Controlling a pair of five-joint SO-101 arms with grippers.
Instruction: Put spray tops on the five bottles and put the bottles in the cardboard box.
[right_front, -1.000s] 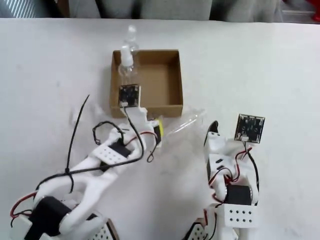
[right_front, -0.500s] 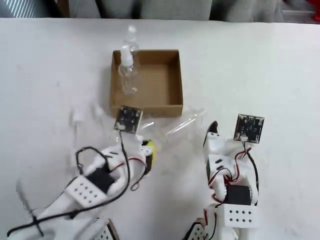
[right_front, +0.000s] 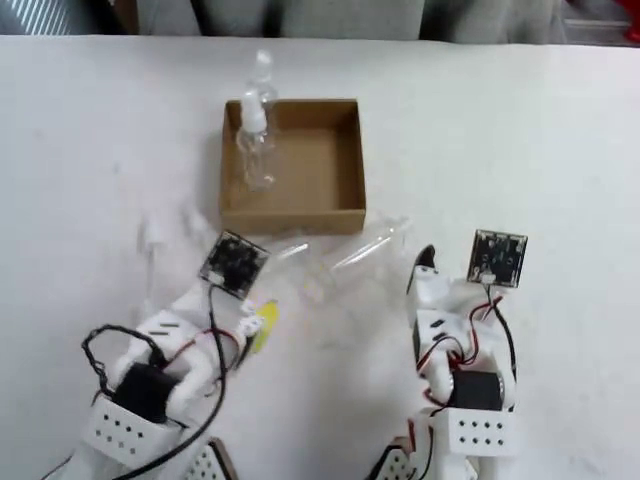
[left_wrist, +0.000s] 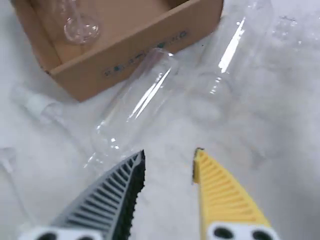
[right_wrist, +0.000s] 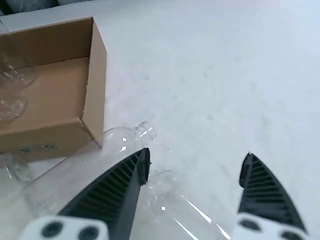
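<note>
Two grippers, quick status: both had jaws apart, nothing held.
Left gripper (left_wrist: 167, 160): grey + yellow jaws spread, empty, low over the table (right_front: 520, 130), just short of the near bottle (left_wrist: 132, 102).
Right gripper (right_wrist: 196, 159): black jaws wide apart, empty, hanging over clear bottles lying near the box's front right corner.
What changed: in about the last sec the left arm pulled back from the box's front wall toward its own base. Right arm didn't budge.
Near bottle: clear, no top afaict, lying on its side w/ one end touching the front wall of the cardboard box (right_front: 295, 218).
Uncapped bottle (right_wrist: 122, 137): also on its side, bare threaded neck, just beside the box's front right corner.
Capped bottle (right_front: 250, 140): upright inside the box by the left wall, nearer the front, white spray top on.
Second capped bottle (right_front: 262, 68): right at the box's far wall; couldn't tell if it was inside or just behind.
Spray tops (right_front: 150, 235): a couple of small clear/white bits loose on the table left of the box, too faint to count.
Meaning for the task, imo: the retreat added no bottle to the box, but at least one bottle was already done. The lying bottles were uncapped, so the next cycle needed a top fitted first, prob w/ both arms.
</note>
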